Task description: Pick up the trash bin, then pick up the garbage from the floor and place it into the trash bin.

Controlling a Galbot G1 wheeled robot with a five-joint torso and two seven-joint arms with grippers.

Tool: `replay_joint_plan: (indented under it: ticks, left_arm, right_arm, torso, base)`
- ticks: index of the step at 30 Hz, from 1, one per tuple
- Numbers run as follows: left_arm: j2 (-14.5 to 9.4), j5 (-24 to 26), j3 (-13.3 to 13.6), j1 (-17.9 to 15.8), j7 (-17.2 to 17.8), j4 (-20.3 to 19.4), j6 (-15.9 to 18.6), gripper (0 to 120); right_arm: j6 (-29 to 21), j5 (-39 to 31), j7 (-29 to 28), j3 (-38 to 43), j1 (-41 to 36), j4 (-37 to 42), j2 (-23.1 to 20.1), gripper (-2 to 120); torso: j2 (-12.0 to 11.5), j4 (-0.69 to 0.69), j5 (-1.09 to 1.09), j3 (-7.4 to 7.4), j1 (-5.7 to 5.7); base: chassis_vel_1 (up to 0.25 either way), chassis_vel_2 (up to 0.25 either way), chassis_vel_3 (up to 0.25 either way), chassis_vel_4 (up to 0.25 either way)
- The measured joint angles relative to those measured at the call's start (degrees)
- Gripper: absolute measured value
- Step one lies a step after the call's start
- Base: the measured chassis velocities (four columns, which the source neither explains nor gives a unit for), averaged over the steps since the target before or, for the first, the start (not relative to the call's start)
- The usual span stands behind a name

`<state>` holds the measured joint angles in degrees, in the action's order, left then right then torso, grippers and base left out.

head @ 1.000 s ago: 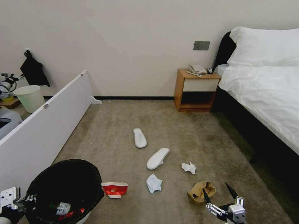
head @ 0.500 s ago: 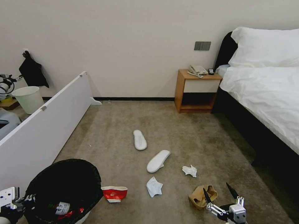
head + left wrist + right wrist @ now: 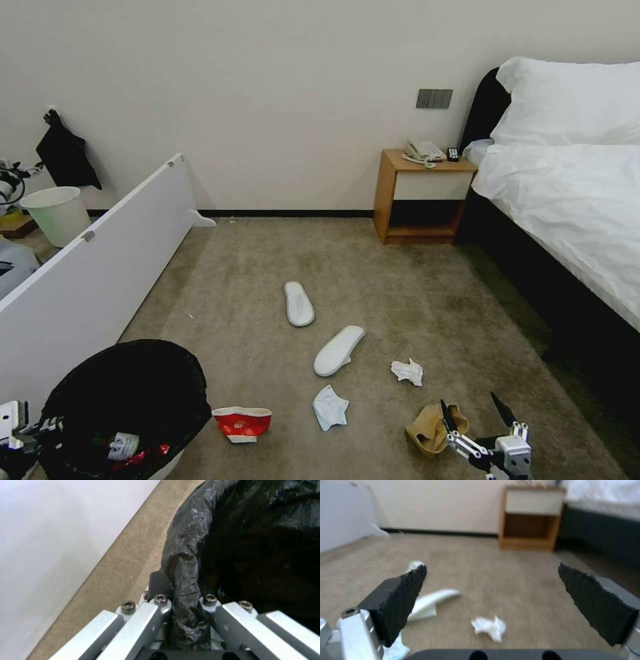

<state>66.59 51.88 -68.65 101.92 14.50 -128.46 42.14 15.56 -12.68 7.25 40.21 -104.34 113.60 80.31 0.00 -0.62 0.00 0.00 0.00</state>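
Note:
The trash bin [image 3: 127,400], round and lined with a black bag, stands at the lower left of the head view with a bottle and red litter [image 3: 127,450] inside. My left gripper [image 3: 185,600] is shut on the trash bin's bagged rim [image 3: 186,562]. Garbage lies on the carpet: a flattened red cup [image 3: 242,423], two white tissues [image 3: 330,407] [image 3: 407,371], two white slippers [image 3: 299,303] [image 3: 339,350] and a brown crumpled box [image 3: 430,430]. My right gripper [image 3: 475,410] hangs open just right of the box, holding nothing. In the right wrist view, the right gripper [image 3: 493,587] frames a tissue [image 3: 490,627] and a slipper [image 3: 431,601].
A white panel [image 3: 100,267] slants along the left, with a pale bucket [image 3: 59,213] behind it. A wooden nightstand [image 3: 423,193] stands at the far wall and a bed [image 3: 567,200] lines the right side. Open carpet lies between them.
The whole head view has shifted: the floor litter sits lower and the bin slightly left, so the camera has moved. Both arms keep their pose.

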Motion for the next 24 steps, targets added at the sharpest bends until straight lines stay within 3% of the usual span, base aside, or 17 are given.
replay_joint_plan:
  ticks: [2,5,12,24]
  left_arm:
    - [0.08,0.01,-0.2,0.05,0.13,-0.08,0.0,3]
    - [0.2,0.04,-0.4,0.18,0.16,-0.23,0.0,3]
    - [0.41,0.09,-0.82,0.65,0.3,-0.8,0.0,3]
    - [0.53,0.29,-1.92,1.29,0.53,-1.12,0.0,3]
  right_arm:
    - [-4.09,-0.85,-7.15,-2.21,-0.69,-0.04,-2.11,100]
    - [-7.79,-3.13,-10.24,-3.79,-0.81,-0.69,-3.9,100]
    - [-17.34,-6.97,-10.78,-5.56,0.55,-2.78,-4.97,100]
    - [-25.24,-13.47,-13.03,-7.25,7.36,-10.51,-3.34,100]
  torso:
    - [0.0,-0.01,0.0,0.0,0.0]
    - [0.0,0.0,-0.01,0.0,0.0]
    - [0.0,-0.01,0.0,0.0,0.0]
    - [0.0,-0.01,0.0,0.0,0.0]
  base:
    - [0.0,0.0,0.0,0.0]
    - [0.0,0.0,0.0,0.0]
    - [0.0,0.0,0.0,0.0]
    - [0.0,0.0,0.0,0.0]
